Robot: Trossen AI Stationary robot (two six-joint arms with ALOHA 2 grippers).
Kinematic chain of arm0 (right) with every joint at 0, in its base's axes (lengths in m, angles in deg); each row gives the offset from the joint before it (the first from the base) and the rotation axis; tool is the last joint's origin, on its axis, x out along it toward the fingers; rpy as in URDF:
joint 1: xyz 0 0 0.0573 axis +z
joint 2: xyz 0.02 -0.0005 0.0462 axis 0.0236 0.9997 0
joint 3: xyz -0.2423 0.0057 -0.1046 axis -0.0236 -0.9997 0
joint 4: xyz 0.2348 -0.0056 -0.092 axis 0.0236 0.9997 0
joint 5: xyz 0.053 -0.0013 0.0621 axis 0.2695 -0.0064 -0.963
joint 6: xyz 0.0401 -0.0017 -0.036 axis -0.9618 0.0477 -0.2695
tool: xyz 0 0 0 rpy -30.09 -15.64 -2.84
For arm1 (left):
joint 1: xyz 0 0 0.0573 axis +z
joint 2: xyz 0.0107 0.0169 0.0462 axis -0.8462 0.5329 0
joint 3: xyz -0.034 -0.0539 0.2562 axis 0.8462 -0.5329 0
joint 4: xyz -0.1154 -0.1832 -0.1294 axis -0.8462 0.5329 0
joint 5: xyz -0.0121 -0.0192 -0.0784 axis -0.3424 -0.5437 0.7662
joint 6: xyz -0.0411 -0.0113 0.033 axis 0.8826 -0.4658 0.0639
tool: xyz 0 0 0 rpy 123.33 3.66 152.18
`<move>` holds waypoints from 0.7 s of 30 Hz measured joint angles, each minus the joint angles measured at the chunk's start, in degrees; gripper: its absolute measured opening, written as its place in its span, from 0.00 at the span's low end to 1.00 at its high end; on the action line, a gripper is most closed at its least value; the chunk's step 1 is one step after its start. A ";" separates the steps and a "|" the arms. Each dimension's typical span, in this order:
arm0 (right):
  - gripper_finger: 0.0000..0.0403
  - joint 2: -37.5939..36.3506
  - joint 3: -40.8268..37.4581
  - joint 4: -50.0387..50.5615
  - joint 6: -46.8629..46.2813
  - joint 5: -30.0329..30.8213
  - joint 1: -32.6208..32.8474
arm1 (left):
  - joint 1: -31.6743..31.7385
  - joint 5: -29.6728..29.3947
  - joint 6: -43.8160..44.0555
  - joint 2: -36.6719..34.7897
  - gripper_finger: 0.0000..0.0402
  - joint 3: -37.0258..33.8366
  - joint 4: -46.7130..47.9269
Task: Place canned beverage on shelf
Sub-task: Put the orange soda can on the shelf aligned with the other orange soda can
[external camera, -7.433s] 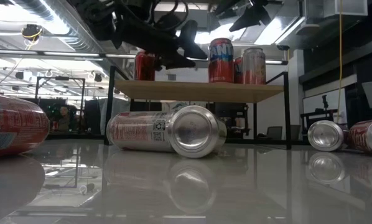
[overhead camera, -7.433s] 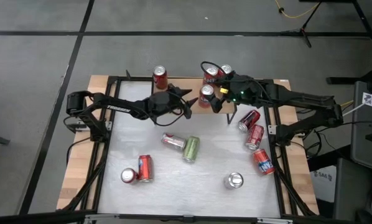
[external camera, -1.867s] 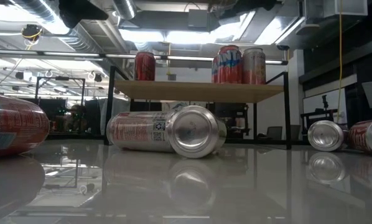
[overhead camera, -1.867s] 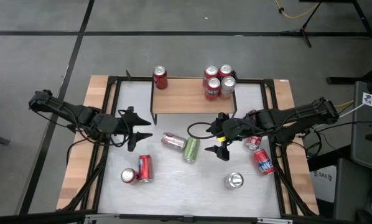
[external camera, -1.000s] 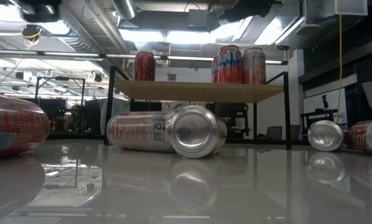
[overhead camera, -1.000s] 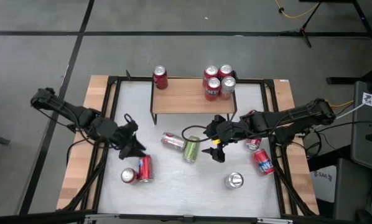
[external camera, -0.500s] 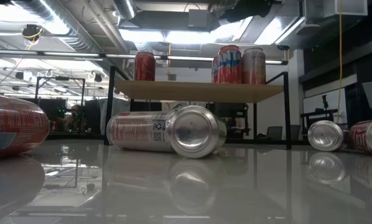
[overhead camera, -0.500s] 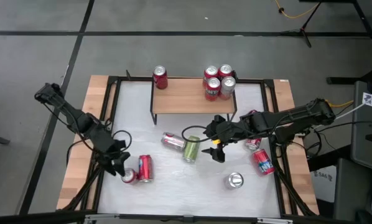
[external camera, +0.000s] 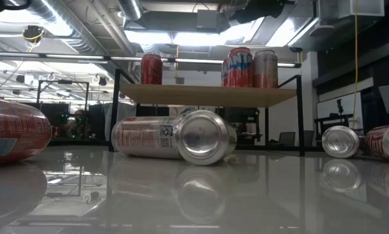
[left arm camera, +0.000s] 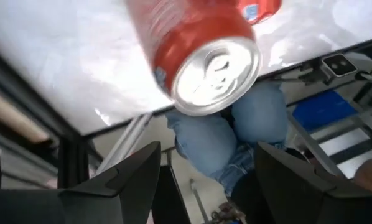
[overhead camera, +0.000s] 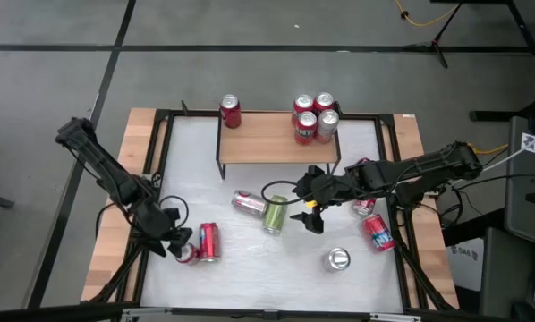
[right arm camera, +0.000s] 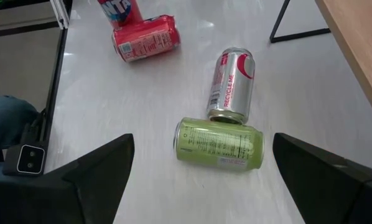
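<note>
My left gripper (left arm camera: 204, 168) is spread open before the red can (left arm camera: 201, 56); centre its body squarely; my right gripper (right arm camera: 204, 180) waits open.

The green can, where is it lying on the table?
From above, the green can lies on its side mid-table, touching a silver can on its left, with the right gripper open just to its right.

The left gripper (overhead camera: 180, 243) has swung from near the shelf (overhead camera: 272, 141), back across the table toward seven o'clock, and now sits, jaws apart, at the upright red can (overhead camera: 186, 254) near the front-left corner. The right gripper (overhead camera: 305, 213) has withdrawn from the shelf toward six o'clock and hangs open just beside the lying green can (overhead camera: 275, 214).
</note>
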 joint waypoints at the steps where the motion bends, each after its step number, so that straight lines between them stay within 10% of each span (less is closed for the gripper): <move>1: 0.92 0.00 0.00 0.00 0.00 0.00 0.00 | 0.00 -0.40 -1.03 0.53 0.62 0.00 -0.55; 21: 0.92 0.00 0.00 0.04 0.00 0.11 0.02 | -5.23 -7.71 -0.59 10.27 0.62 16.71 7.25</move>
